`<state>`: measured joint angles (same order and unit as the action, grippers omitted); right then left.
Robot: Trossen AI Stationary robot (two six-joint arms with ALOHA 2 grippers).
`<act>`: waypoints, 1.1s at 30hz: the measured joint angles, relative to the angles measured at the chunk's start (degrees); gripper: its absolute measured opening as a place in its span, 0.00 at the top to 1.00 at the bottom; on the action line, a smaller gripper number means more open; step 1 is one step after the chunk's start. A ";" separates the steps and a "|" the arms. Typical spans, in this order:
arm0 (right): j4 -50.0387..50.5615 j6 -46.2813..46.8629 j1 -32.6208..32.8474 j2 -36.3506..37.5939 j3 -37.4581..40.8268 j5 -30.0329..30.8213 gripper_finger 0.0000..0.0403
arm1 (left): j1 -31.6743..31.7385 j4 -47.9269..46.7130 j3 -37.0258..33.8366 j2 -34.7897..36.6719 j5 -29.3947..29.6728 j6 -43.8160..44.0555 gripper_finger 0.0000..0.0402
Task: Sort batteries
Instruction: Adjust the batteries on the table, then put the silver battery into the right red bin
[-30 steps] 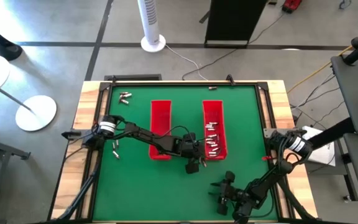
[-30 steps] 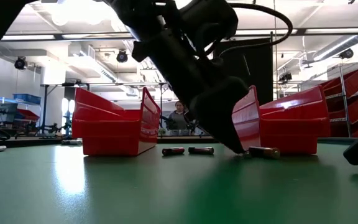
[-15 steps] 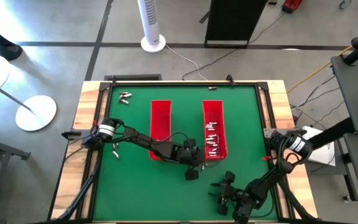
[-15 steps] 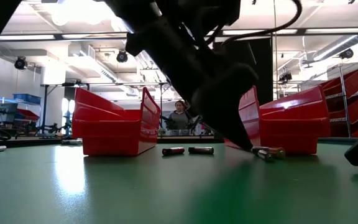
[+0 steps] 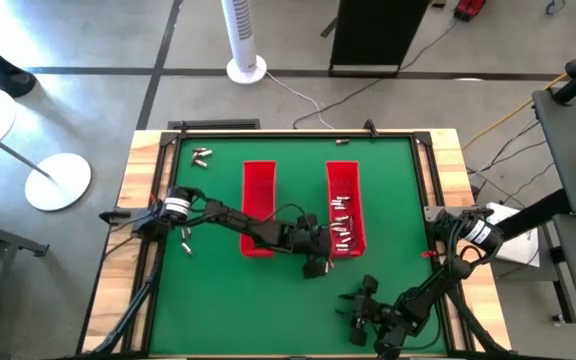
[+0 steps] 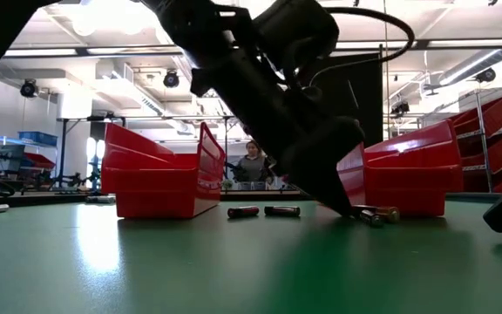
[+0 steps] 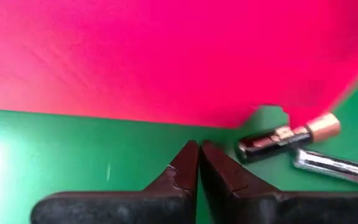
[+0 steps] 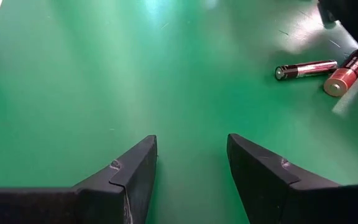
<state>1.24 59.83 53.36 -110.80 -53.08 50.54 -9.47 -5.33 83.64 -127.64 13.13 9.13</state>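
Two long red trays stand on the green mat, the left tray (image 5: 259,200) and the right tray (image 5: 345,205), which holds several batteries (image 5: 342,222). My left gripper (image 5: 314,264) is shut, its tips low on the mat (image 7: 197,147) at the right tray's near end (image 7: 166,62). A dark copper-ended battery (image 7: 286,134) and a silvery battery (image 7: 335,165) lie just beside it. In the low view this pair (image 6: 376,214) lies by the gripper's tip (image 6: 351,209). My right gripper (image 5: 361,310) waits open over bare mat (image 8: 191,163) near the near edge.
Loose batteries lie at the far-left corner (image 5: 200,155), near the left edge (image 5: 185,240), by the far edge (image 5: 343,142) and between the trays (image 6: 264,210). Two batteries (image 8: 316,70) lie ahead of my right gripper. A person shows far behind the table (image 6: 253,162).
My left gripper, staying low over the mat, swung a little toward the near edge and came back to the right tray's near end. One of the two batteries lying there has turned askew against the other.
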 joint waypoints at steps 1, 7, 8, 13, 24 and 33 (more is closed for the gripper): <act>0.02 0.00 0.00 0.00 0.00 0.00 0.53 | -0.41 -0.32 0.00 0.15 -0.01 0.01 1.00; 0.36 0.00 0.00 0.02 0.00 -0.01 0.53 | -3.98 -0.51 -0.02 0.46 -0.69 0.38 1.00; 0.42 0.00 0.01 0.02 0.00 -0.08 0.53 | -4.59 -0.11 -0.02 0.46 -0.77 0.39 1.00; 2.44 0.17 0.02 0.64 0.00 -1.68 0.53 | -7.54 1.74 -0.09 0.74 -1.31 0.84 1.00; 14.52 -0.03 0.10 1.94 -5.75 0.06 0.53 | -10.31 -4.21 -0.09 5.42 1.10 3.16 1.00; 13.86 3.25 -1.39 -1.71 -5.27 -2.04 0.53 | -13.28 -3.89 -0.31 5.28 1.22 10.90 1.00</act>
<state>15.10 63.08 51.98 -112.51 -58.35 48.51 -22.75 -9.23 83.33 -122.36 14.35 20.03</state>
